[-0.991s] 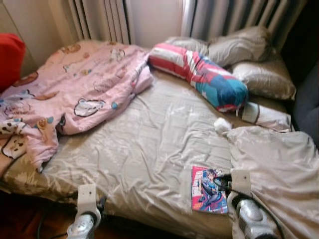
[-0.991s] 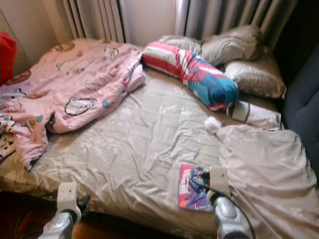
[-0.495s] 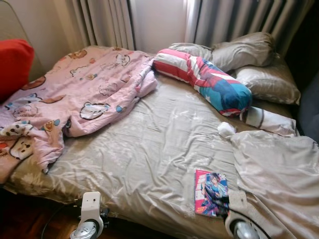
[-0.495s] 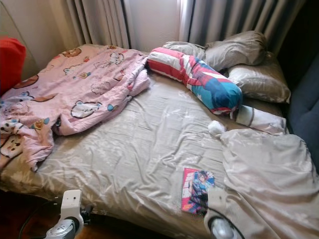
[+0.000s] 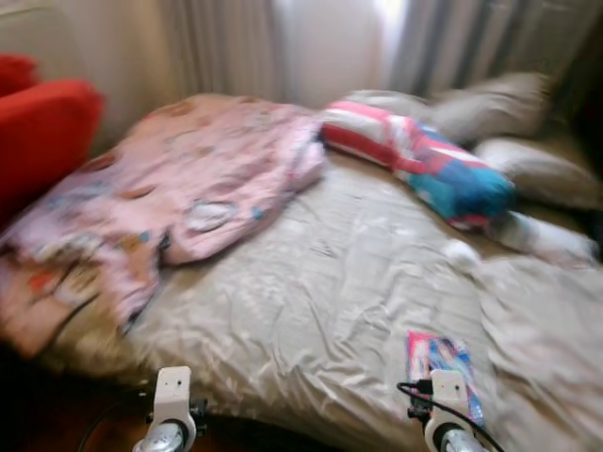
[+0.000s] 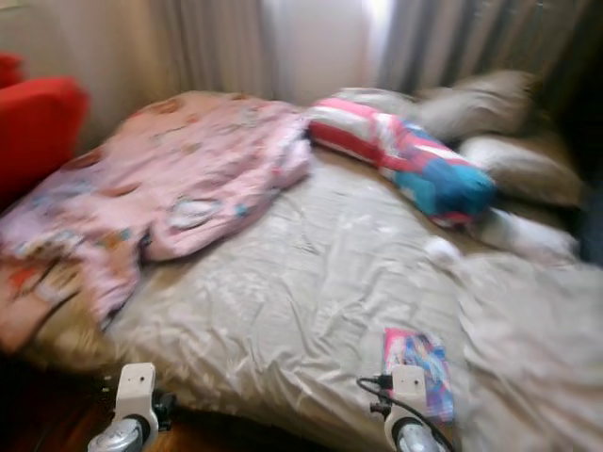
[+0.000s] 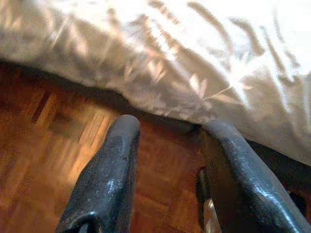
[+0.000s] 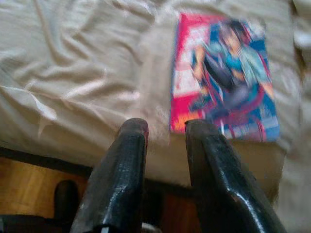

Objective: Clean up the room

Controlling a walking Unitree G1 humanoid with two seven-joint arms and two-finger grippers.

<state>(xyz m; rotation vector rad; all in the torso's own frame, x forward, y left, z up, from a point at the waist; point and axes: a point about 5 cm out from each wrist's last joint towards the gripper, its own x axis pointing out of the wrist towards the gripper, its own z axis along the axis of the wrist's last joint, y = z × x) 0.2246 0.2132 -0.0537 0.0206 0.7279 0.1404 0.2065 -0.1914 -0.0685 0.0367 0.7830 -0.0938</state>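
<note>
Comic book (image 8: pixel 223 77): flat on the bed (image 6: pixel 301 282), near its front edge, just beside a beige duvet (image 6: pixel 528 330); right gripper (image 8: pixel 165 128) above bed's edge, fingers narrowly parted, empty, tips just short of the book; left gripper (image 7: pixel 170 126) over wooden floor (image 7: pixel 43 145), fingers spread, empty; pink blanket (image 5: pixel 188 179), striped bolster (image 5: pixel 424 160), pillows (image 6: pixel 471 104) beyond; view blurred.

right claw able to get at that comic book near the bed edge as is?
Probably yes. The pink-and-blue comic book lies flat on the beige sheet just ahead of the right claw, nothing between or on top. Fingers apart; a flat book may be awkward to pinch.
</note>
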